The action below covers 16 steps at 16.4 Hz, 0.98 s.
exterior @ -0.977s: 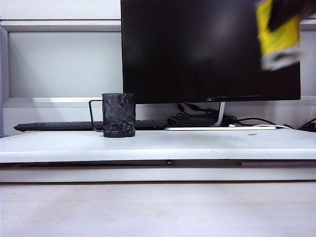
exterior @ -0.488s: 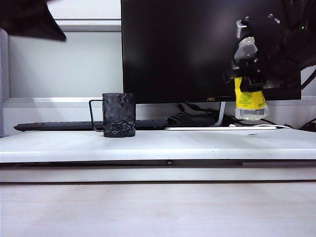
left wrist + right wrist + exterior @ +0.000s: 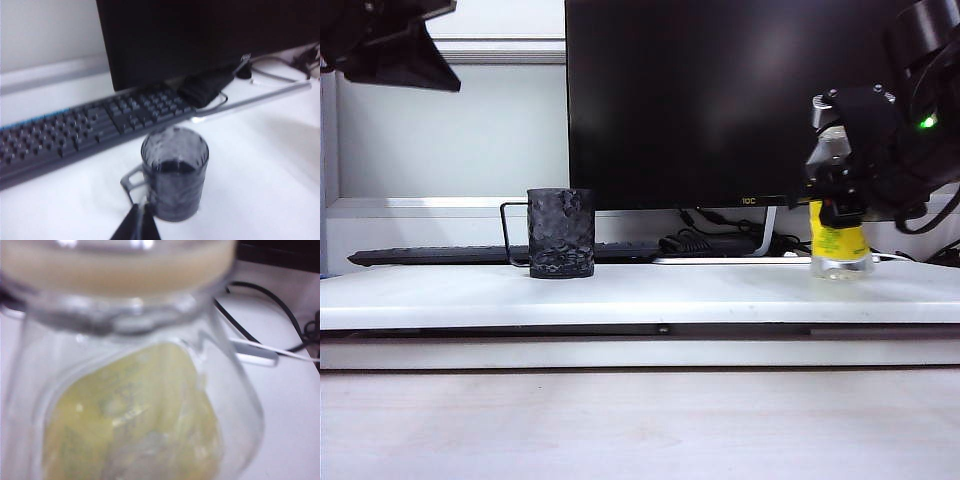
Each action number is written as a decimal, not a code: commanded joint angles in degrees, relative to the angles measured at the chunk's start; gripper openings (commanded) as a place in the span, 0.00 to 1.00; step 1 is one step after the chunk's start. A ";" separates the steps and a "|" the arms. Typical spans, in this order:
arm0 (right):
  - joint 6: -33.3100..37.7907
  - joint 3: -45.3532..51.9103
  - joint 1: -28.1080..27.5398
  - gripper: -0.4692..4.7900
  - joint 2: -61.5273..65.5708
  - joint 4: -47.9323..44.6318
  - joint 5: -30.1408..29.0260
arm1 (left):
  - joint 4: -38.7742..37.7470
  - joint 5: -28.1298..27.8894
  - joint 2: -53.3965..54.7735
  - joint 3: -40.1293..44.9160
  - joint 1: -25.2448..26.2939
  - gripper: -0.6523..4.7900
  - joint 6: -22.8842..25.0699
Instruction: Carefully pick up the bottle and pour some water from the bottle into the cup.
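A white raised surface (image 3: 650, 292) runs across the scene, with a lower pale wood-grain ledge (image 3: 640, 425) in front of it. A large black monitor (image 3: 720, 100), switched off, stands at the back on a thin silver stand (image 3: 765, 235). A black keyboard (image 3: 470, 255) lies in front of the monitor, stretching to the left. Dark cables (image 3: 720, 235) gather near the stand, and a thin white cable (image 3: 280, 352) trails over the surface. Behind everything is a pale grey-white wall panel (image 3: 450, 130) with horizontal white trim (image 3: 440, 50). The light is bright and even.
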<state>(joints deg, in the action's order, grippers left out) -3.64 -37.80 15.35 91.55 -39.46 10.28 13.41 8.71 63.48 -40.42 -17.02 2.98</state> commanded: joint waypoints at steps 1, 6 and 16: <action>1.40 -0.20 0.00 0.28 2.23 0.17 -0.15 | 0.39 -0.11 -0.04 -0.17 -0.04 0.11 0.02; 2.25 -0.39 0.00 0.31 2.84 -1.57 -0.37 | 0.35 0.39 -0.04 -0.17 -0.04 0.11 0.02; 2.14 -0.79 0.00 1.00 2.32 -1.20 -1.49 | -0.50 0.33 -0.04 -0.17 -0.04 0.18 0.02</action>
<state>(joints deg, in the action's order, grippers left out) -1.45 -38.41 15.33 94.45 -40.16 8.75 12.80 8.80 63.55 -40.42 -17.02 2.98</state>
